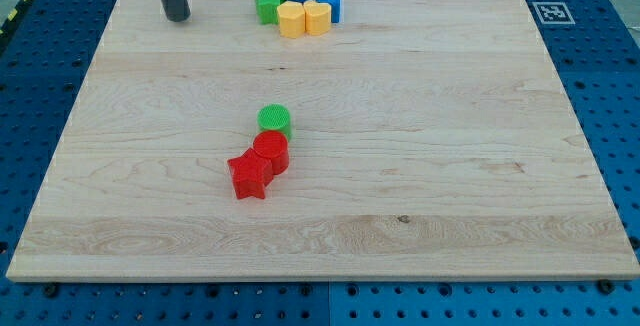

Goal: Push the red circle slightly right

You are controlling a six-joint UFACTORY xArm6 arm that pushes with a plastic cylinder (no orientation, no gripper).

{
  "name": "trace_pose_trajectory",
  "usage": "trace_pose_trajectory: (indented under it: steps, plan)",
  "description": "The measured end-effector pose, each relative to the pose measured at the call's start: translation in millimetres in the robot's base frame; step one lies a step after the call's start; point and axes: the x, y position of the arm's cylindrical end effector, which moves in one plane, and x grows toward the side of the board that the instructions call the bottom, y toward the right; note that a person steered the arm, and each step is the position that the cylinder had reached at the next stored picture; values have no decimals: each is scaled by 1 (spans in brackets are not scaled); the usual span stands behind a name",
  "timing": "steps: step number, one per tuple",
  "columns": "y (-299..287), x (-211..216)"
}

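Standing well up-left of the red circle [270,150], my tip [178,18] carries no fingers, and the circle's left is blocked by the touching red star [249,176].

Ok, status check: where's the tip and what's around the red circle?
My tip at view's top left, far from blocks. Red circle mid-board, untouched. Green circle touching above it, red star touching lower left; right side open.

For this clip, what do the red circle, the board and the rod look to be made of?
The red circle looks like matte plastic with fine ridges on its sides, possibly 3D-printed. The board appears to be light wood with visible grain and a smooth finish. The rod ending in my tip, far toward the view's upper left of the red circle, is dark and dull, metal or plastic; I cannot tell which.
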Motion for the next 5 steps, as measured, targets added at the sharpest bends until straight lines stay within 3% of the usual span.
trace_pose_trajectory:
  steps: [3, 4, 5]
  plan:
    - [6, 155]
    - [48, 198]
    - [69, 216]
